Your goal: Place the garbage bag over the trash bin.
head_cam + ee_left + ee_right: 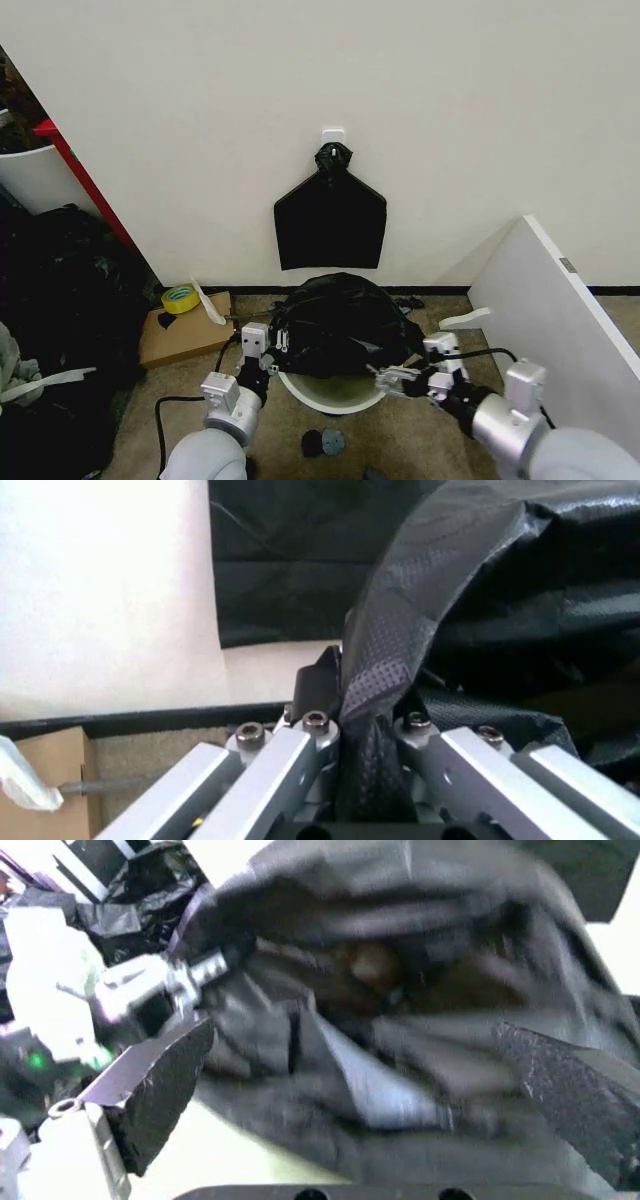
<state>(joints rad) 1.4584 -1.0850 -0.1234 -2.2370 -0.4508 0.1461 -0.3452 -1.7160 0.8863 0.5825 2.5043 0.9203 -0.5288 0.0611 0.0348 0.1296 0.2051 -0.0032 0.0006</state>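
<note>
While the garbage bag point(340, 320) sits heaped over the far part of the trash bin point(335, 398), both grippers meet it from the near side. The left gripper point(268, 345) reaches forward at the bag's left edge; in the left wrist view a twisted fold of the bag point(390, 682) runs straight down between the two metal fingers point(300, 757), which are clamped on it. The right gripper point(400, 378) comes in at the bag's right lower edge, just above the bin's rim. In the right wrist view its dark textured pads point(165, 1087) stand wide apart, with the bag's film point(400, 1027) spread between and beyond them, not pinched.

The bag is thin, glossy black plastic, finely embossed up close, crumpled into a rounded dome with many creases. The bin is round and white with a rolled rim and a pale yellow-green inside, its near rim uncovered. Both arms extend forward and inward from the robot's shoulders, forearms low over the carpet point(400, 450), wrists roughly level with the bin's mouth.
</note>
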